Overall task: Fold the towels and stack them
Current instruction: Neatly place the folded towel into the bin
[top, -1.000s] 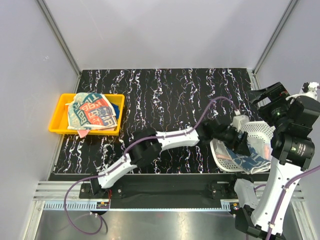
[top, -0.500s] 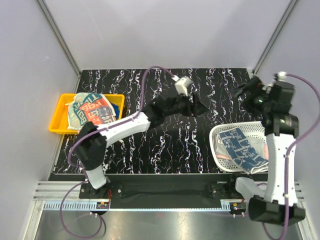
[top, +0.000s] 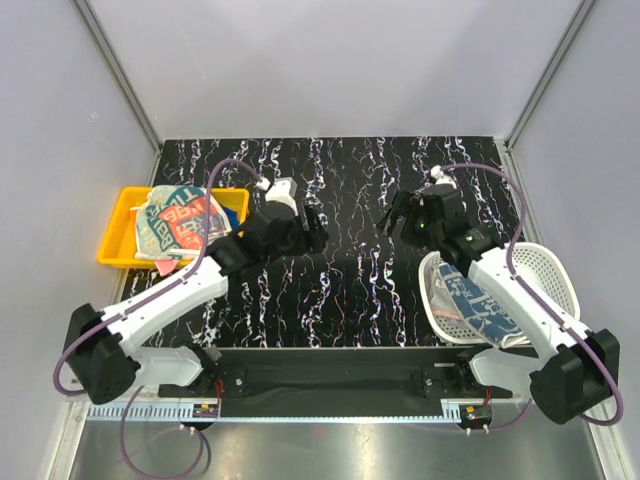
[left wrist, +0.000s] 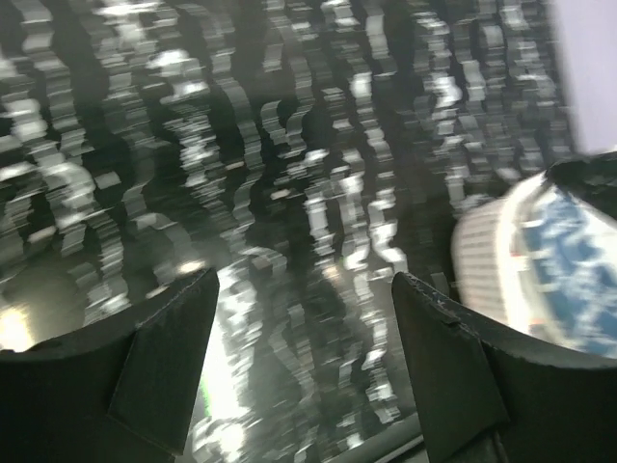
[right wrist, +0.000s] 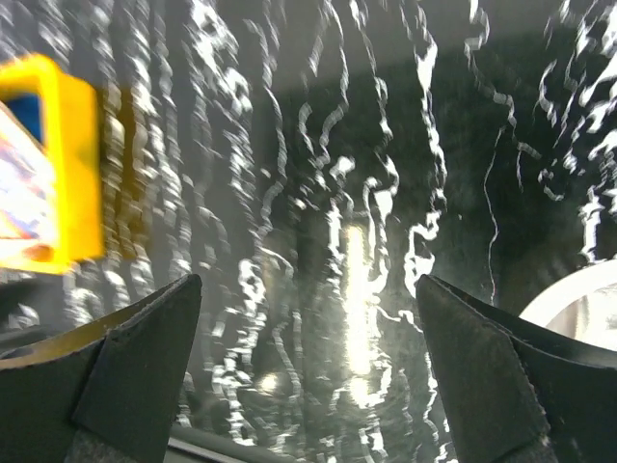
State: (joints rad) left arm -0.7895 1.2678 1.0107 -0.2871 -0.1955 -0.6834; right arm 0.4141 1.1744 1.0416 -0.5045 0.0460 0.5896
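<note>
Left tool (left wrist: pixel 304 278), right tool (right wrist: pixel 308 280) wide open, empty, towels (top: pixel 178 222) apart in tray (top: pixel 115 240), basket (top: pixel 556 266)

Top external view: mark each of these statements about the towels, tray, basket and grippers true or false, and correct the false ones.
1. The yellow tray holds printed towels. True.
2. The white mesh basket is empty. False: a blue-printed towel lies in it.
3. The left gripper and right gripper are both open, holding nothing. True.
4. A towel lies spread on the table between the grippers. False: only bare table shows there.
5. The right gripper reaches into the basket. False: it is over the table, apart from the basket.
</note>
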